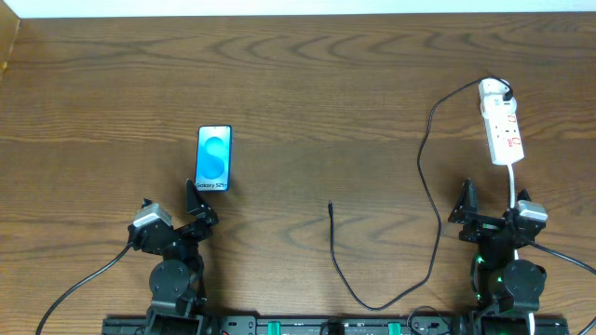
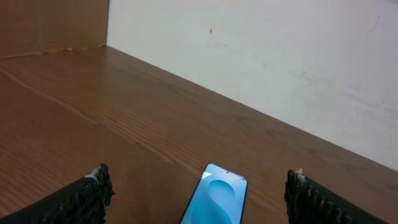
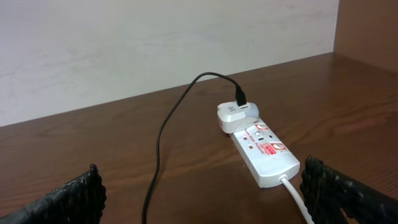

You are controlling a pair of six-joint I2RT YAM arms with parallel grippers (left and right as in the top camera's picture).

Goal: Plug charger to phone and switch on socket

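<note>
Nothing done yet: cable (image 1: 331, 233) end loose at phone's (image 1: 213, 158) 4 o'clock, power strip (image 1: 501, 130) untouched far at 2 o'clock; left gripper (image 2: 199, 185), right gripper (image 3: 200, 169) empty, jaws wide.

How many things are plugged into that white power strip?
1: a white adapter at the far end of the power strip, with the black charger cable running from it. None seems hidden.

- The phone (image 1: 213, 158) lay on the table's (image 1: 326, 93) left.
- The socket (image 1: 501, 124) lay far right, further back.
- The charger (image 1: 419, 167) ran from the socket forward, tip ending centre.
</note>
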